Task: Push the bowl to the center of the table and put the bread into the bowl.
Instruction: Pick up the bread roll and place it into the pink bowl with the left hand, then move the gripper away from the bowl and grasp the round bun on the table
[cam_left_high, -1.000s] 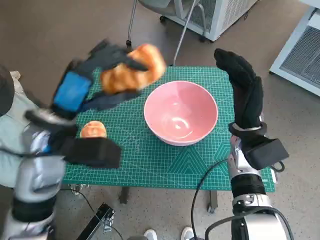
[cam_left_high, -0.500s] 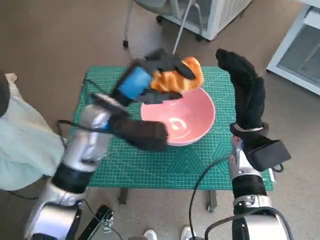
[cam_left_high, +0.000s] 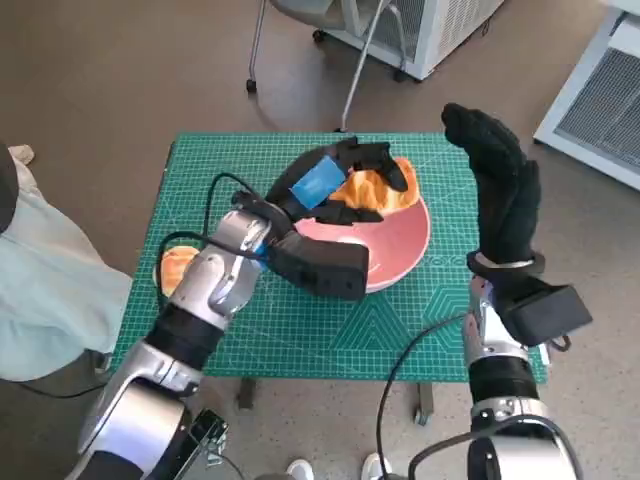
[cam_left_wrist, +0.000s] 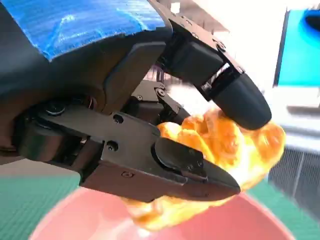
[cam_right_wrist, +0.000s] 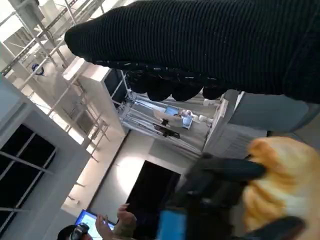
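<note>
My left hand (cam_left_high: 335, 180) grips the bread (cam_left_high: 380, 190), a golden, glossy, knobbly croissant-like piece with ridged folds. In the left wrist view the hard black fingers (cam_left_wrist: 235, 97) clamp it from above while the smooth, wedge-shaped thumb (cam_left_wrist: 187, 172) presses from below, and the crust bulges out between them (cam_left_wrist: 225, 145). Wrinkled blue tape (cam_left_wrist: 85, 22) covers the back of the hand. The bread hangs over the far part of the bowl (cam_left_high: 400, 245), a smooth, round pink bowl with a shiny inside; whether the bread touches the rim I cannot tell. My pale metallic forearm (cam_left_high: 215, 285) and its black wrist block (cam_left_high: 320, 265) lie across the bowl's near left side, hiding much of it.

My right hand (cam_left_high: 500, 190), in its black ribbed knit glove, stands upright just to the right of the bowl, fingers straight and loosely together, holding nothing and touching nothing. In the right wrist view the glove (cam_right_wrist: 215, 45) is a dark knitted band, with the bread (cam_right_wrist: 282, 170) and the blue-taped hand (cam_right_wrist: 200, 210) beyond it.

The bowl sits on a green cutting mat (cam_left_high: 250, 320) printed with a fine white grid, which covers the small table, about at its middle and slightly to the right. A second, rounder bun (cam_left_high: 178, 265) lies on the mat to the left of the bowl, partly hidden by my forearm. A black cable (cam_left_high: 405, 375) loops below the mat's near edge.
</note>
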